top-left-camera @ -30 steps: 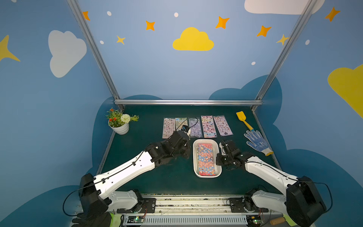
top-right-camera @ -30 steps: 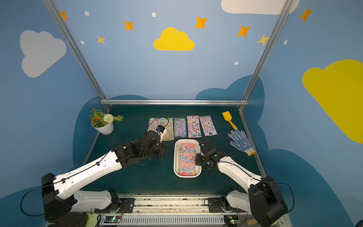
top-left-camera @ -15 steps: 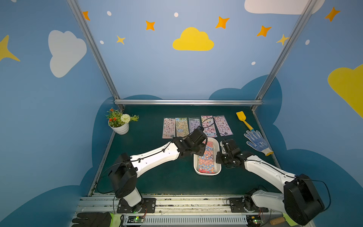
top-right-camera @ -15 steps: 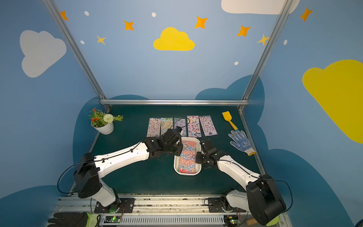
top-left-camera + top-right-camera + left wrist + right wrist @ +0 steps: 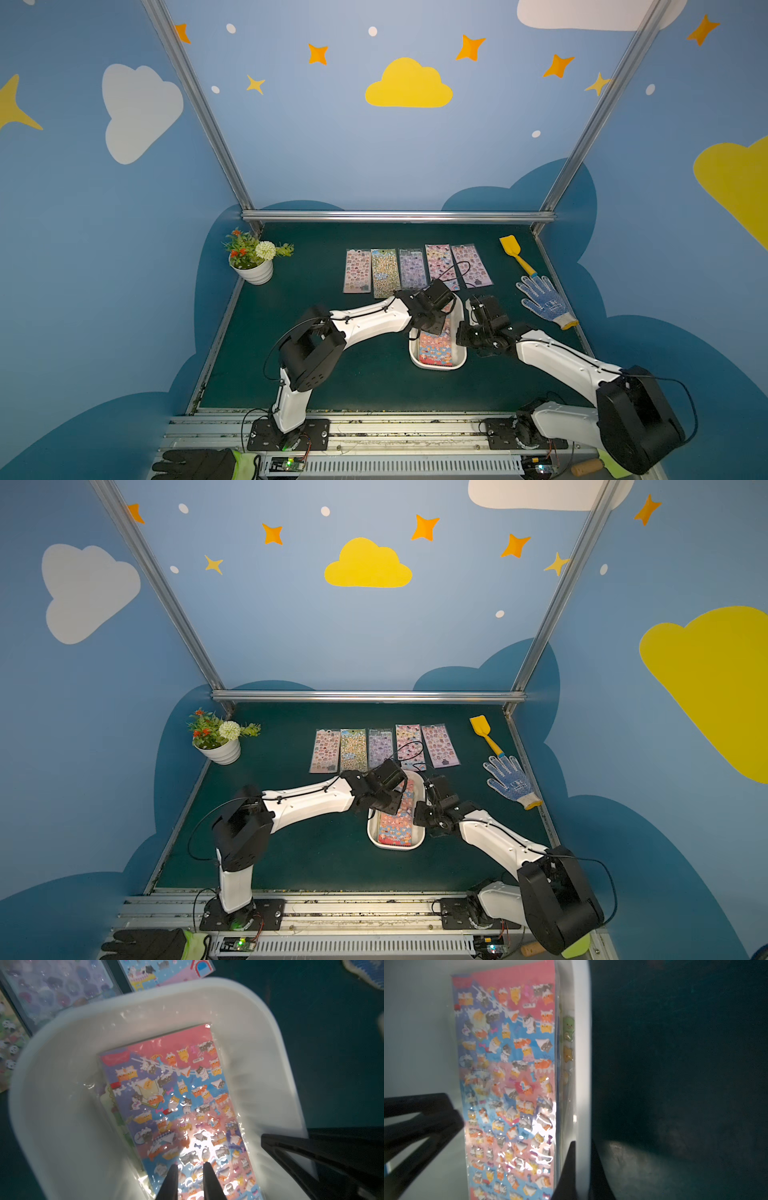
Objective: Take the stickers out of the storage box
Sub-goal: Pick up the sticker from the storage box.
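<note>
Green tabletop (image 5: 332,374), blue cloud walls. In both top views the white box (image 5: 437,367) sits mid-table w/ a stack of stickers (image 5: 434,351) inside. Five more sheets (image 5: 413,269) lie flat in a row just behind the box, so the job's prob. part done. Left arm (image 5: 374,320) reaches over the box from its left side; right arm (image 5: 552,357) meets its right wall.

Left wrist view: left gripper (image 5: 191,1176) hangs low over the top sheet (image 5: 176,1095), tips a narrow gap apart, nothing between them. Looks set to nip the next one.

Right wrist view: right gripper (image 5: 581,1169) is pressed together on the box's side wall, one finger inside, one outside. Prob. reason: pin the light box so it won't slide or lift w/ a slick sheet. Another sheet (image 5: 568,1043) peeks out under the top one, beside that wall.
</note>
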